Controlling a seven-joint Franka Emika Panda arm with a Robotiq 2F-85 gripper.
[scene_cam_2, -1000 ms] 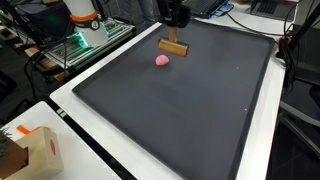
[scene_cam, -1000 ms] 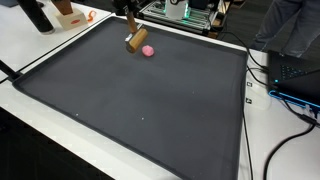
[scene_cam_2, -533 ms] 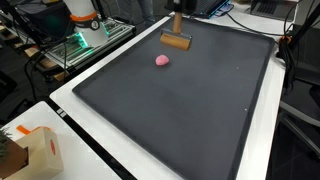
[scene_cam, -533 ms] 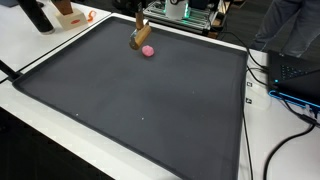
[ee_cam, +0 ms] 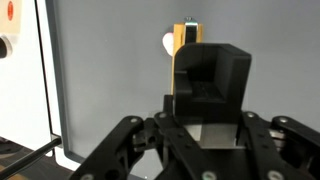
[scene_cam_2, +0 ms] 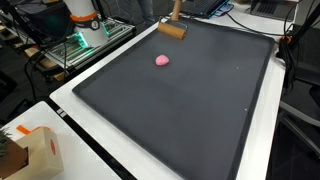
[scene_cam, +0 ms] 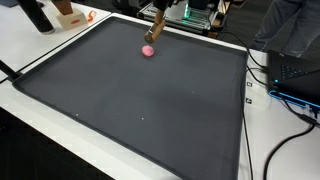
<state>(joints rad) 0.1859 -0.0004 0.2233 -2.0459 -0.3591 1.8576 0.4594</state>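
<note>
— Checking the gripper (ee_cam: 196, 82) first: how does it stand?
— Drawn in on a wooden roller (ee_cam: 186, 55). The wrist view shows the roller clamped between the fingers, long side running up the frame, with no gap visible on either flank.
— Location of the roller?
— At the far edge of the black mat (scene_cam: 150, 110) in both exterior views. It hangs tilted in an exterior view (scene_cam: 156, 28) and looks nearly level in an exterior view (scene_cam_2: 174, 31). Whether its lower face clears the mat cannot be told for certain.
— Items close by?
— One pink ball (scene_cam: 148, 50), lying on the mat near the roller but apart from it, on the side toward the mat's middle. Nothing is touching it.
— Further observations?
— An orange-and-white carton (scene_cam_2: 38, 150) stands on the white table (scene_cam_2: 120, 160) off the mat's near corner, well apart from both gripper and roller
</note>
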